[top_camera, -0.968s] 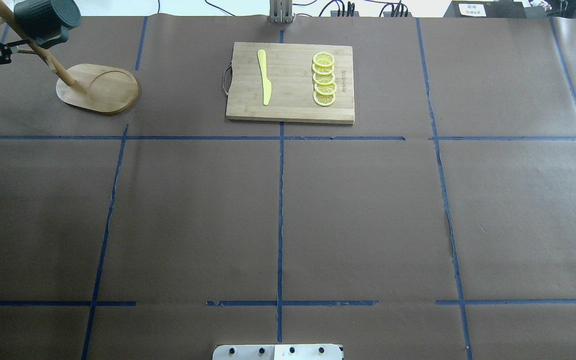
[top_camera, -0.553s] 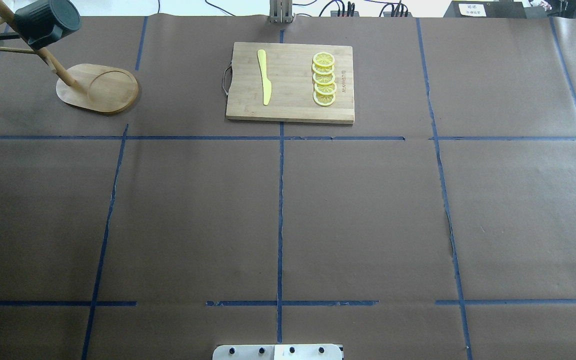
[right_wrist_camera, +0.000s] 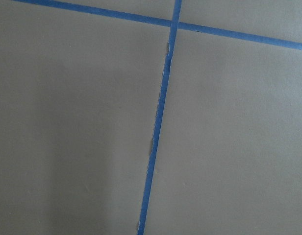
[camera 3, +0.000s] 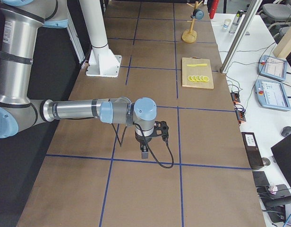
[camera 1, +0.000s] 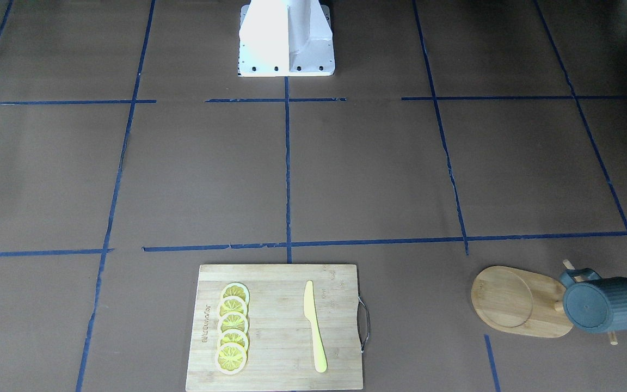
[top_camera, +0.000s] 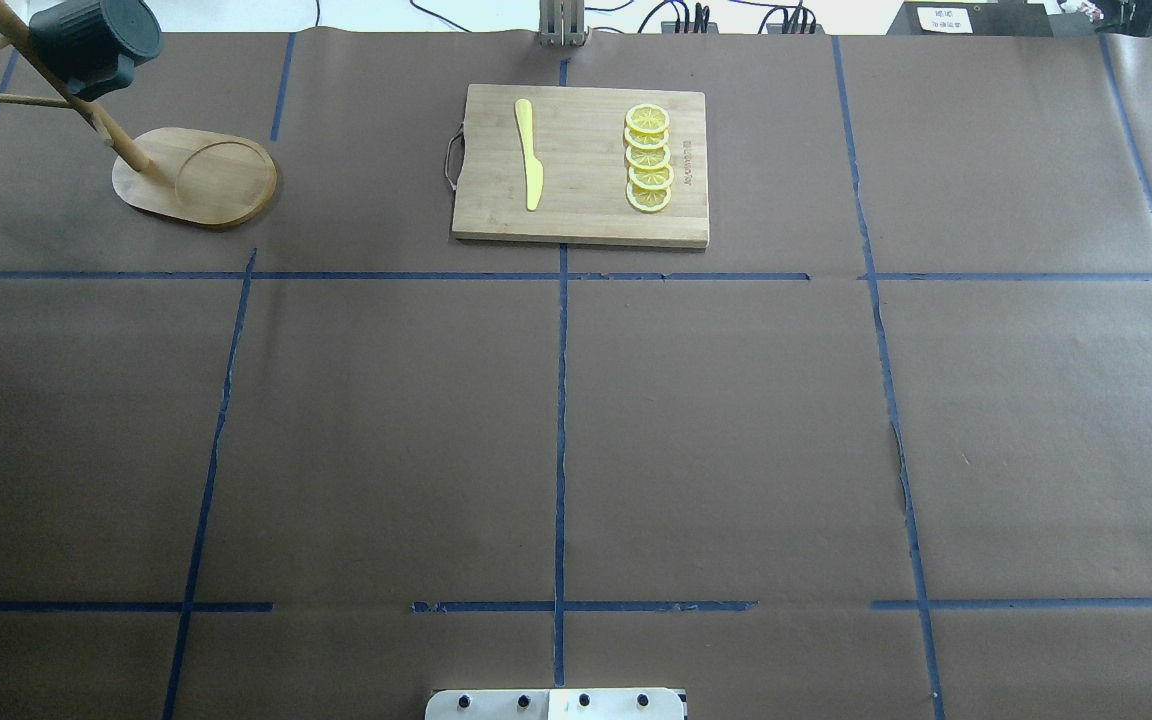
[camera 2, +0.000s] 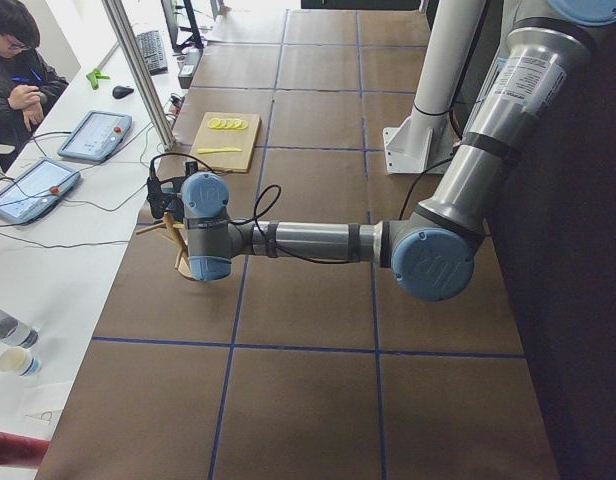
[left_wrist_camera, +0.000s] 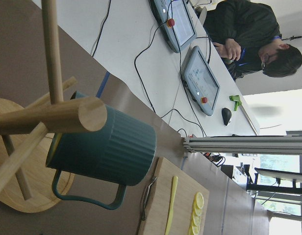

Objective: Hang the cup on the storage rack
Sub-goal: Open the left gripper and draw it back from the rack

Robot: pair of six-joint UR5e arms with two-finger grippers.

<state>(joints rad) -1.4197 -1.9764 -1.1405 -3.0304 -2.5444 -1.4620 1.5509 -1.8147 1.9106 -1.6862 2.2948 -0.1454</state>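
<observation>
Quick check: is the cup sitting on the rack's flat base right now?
No, the cup is up among the pegs of the storage rack, whose flat base holds nothing.

Your overhead and front cameras face each other, sharing the rectangular bamboo cutting board (top_camera: pixel 586 150) by the operators' edge; end cameras look lengthwise.

Soft, even room light falls on the matte surface (top_camera: pixel 736 420). The board (top_camera: pixel 581 165) and rack (top_camera: pixel 196 180) cast short, faint shadows. In the front view the robot base (camera 1: pixel 286 38) is blown white and the top corners darken. In the left wrist view the window (left_wrist_camera: pixel 281 166) is washed pale.
</observation>
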